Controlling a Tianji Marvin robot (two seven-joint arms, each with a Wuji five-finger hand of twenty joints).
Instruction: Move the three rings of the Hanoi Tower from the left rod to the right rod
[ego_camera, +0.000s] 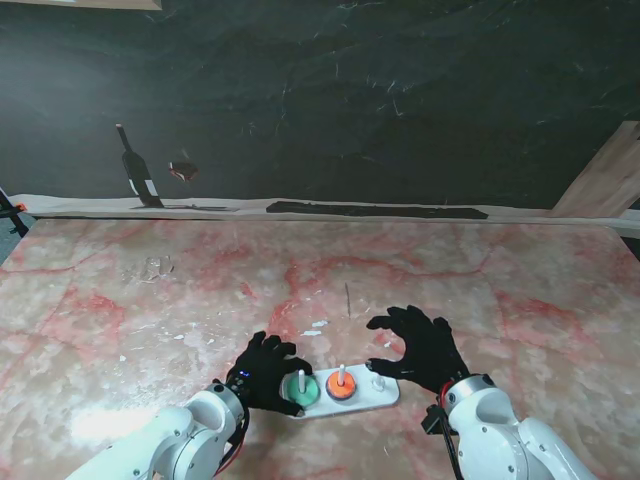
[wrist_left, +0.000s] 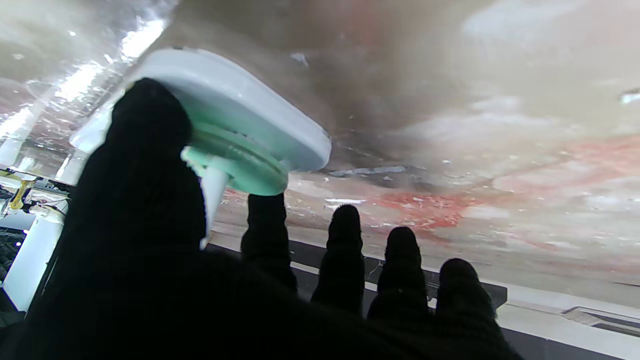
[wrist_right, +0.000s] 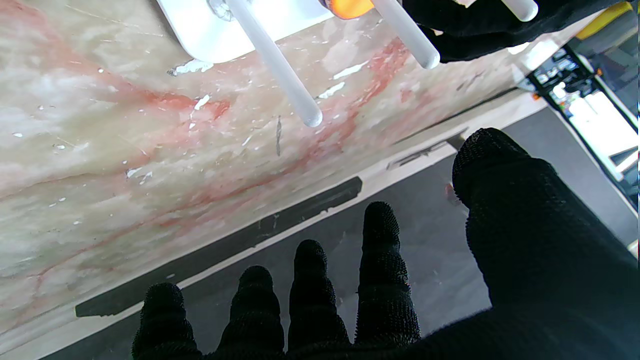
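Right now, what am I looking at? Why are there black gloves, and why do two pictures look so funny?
Those gloves are a robot's two hands on white arms. One picture looks down from above the robot's shoulders. The other two come from little cameras on its wrists, and they show things upside down.

On the pink marble table sits a white toy base with three thin rods. A green ring is on the left rod, an orange ring on the middle rod, and the right rod is bare.

The left hand touches the green ring; whether it grips it, I cannot tell. The right hand is open, holding nothing.
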